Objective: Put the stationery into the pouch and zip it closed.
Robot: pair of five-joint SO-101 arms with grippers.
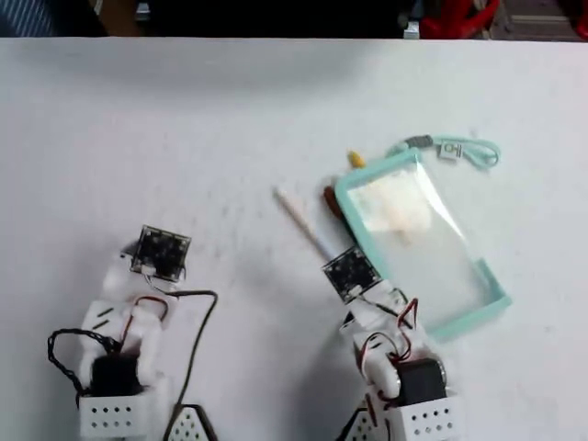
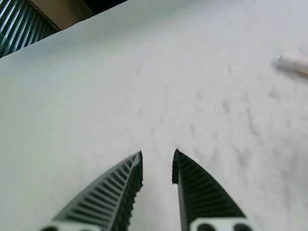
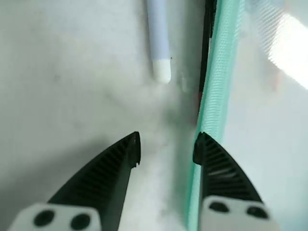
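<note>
the task is judged to be at its first step: the stationery is not yet inside the pouch [image 1: 377, 172], which lies flat on the table [image 1: 184, 119] ahead of the right arm, its lanyard [image 1: 464, 152] trailing from the far corner. a pale pen [image 1: 299, 220] lies on the table just beside the pouch's teal edge, and a dark item [image 1: 331, 202] lies against that edge, with a yellow item [image 1: 356, 160] near the far corner. a pale patch is seen through the clear face; whether it is something inside cannot be told.

the right gripper [image 3: 167, 144] is held low with its jaws parted and nothing between them, one jaw over the teal edge, the other over bare table, the pen's tip just ahead. the left gripper [image 2: 158, 161] is narrowly parted and empty, over bare table well apart from the pouch.

for the next move, the pen must be straddled by both jaws clear of the pouch edge, then gripped; the pouch mouth will likely need to be held open.
</note>
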